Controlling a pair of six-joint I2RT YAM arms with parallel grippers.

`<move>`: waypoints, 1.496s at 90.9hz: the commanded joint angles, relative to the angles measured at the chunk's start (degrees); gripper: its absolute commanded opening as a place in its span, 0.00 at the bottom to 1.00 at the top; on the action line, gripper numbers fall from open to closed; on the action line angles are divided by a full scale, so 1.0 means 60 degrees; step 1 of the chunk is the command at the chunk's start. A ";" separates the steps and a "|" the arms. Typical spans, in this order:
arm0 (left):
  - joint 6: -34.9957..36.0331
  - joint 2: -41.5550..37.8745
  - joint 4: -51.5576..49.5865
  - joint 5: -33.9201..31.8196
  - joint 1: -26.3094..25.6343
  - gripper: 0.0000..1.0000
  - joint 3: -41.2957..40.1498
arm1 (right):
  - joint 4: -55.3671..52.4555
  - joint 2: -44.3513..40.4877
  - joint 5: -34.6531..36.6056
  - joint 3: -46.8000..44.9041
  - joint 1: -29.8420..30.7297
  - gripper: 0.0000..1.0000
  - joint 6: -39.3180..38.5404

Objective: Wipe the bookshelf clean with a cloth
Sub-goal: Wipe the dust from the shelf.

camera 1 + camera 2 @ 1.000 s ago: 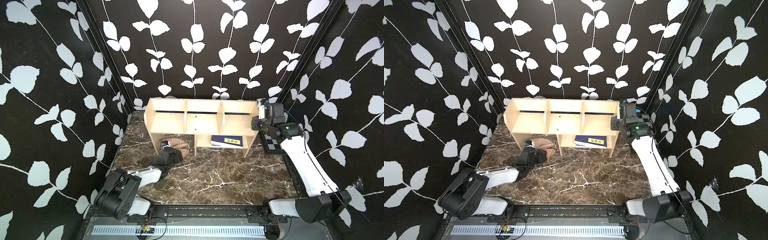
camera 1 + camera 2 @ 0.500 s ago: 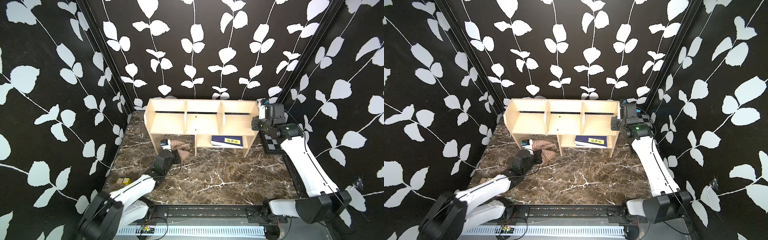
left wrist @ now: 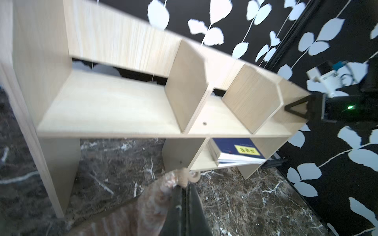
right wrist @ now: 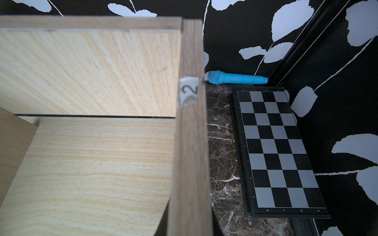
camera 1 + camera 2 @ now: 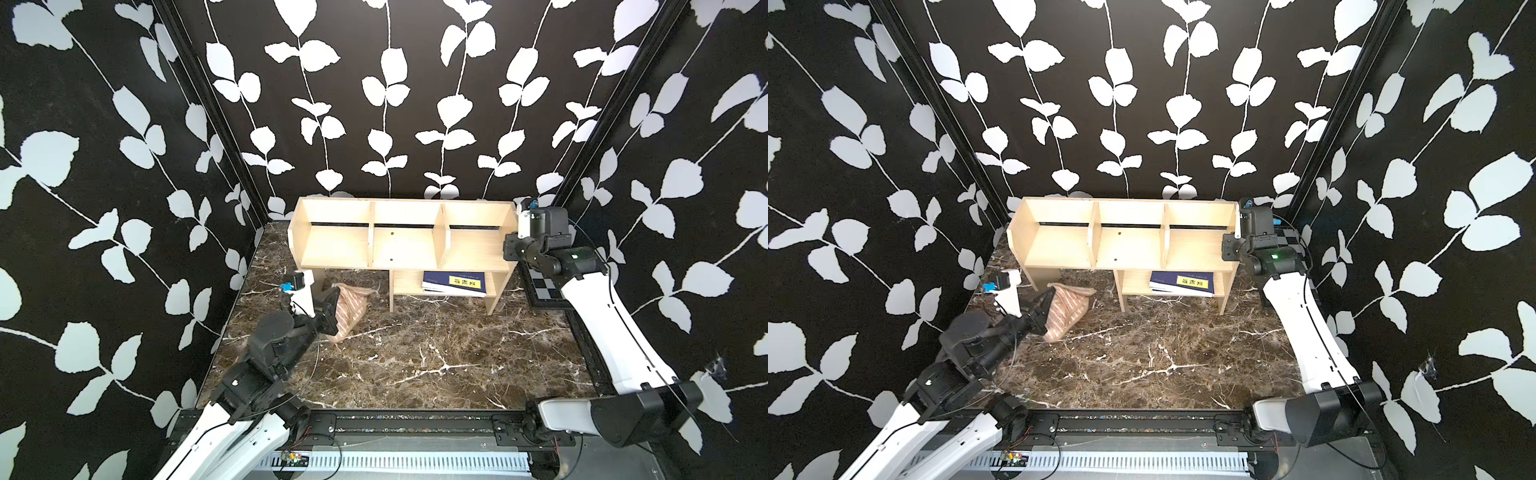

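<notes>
The light-wood bookshelf stands at the back of the marble table, its three upper compartments bare. The pinkish-brown striped cloth hangs bunched in front of the shelf's left leg. My left gripper is shut on its edge. In the left wrist view the shut gripper pinches the cloth below the bookshelf. My right gripper is shut on the shelf's right side panel. In the right wrist view that panel runs between the jaws of the gripper.
A dark blue book with a yellow label lies on the small lower shelf. A black-and-grey chequered board lies right of the shelf, with a blue microphone behind it. Black leaf-patterned walls close in on three sides.
My left gripper has shut on the cloth and raised its pinched edge off the table, and the left arm's elbow has come up. The right arm has not moved.
</notes>
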 commanded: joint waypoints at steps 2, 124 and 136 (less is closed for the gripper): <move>0.1009 0.0999 -0.0449 -0.0872 -0.0031 0.00 0.1899 | 0.0795 -0.0253 -0.0438 0.0245 -0.0038 0.00 0.0673; 0.0265 0.7923 0.0242 -0.0748 0.2074 0.00 0.4480 | 0.1221 -0.0590 -0.0734 -0.0394 -0.0037 0.00 0.0760; 0.0512 0.8542 0.0474 -0.0928 0.2268 0.00 0.5620 | 0.1147 -0.0588 -0.0714 -0.0411 -0.0036 0.00 0.0711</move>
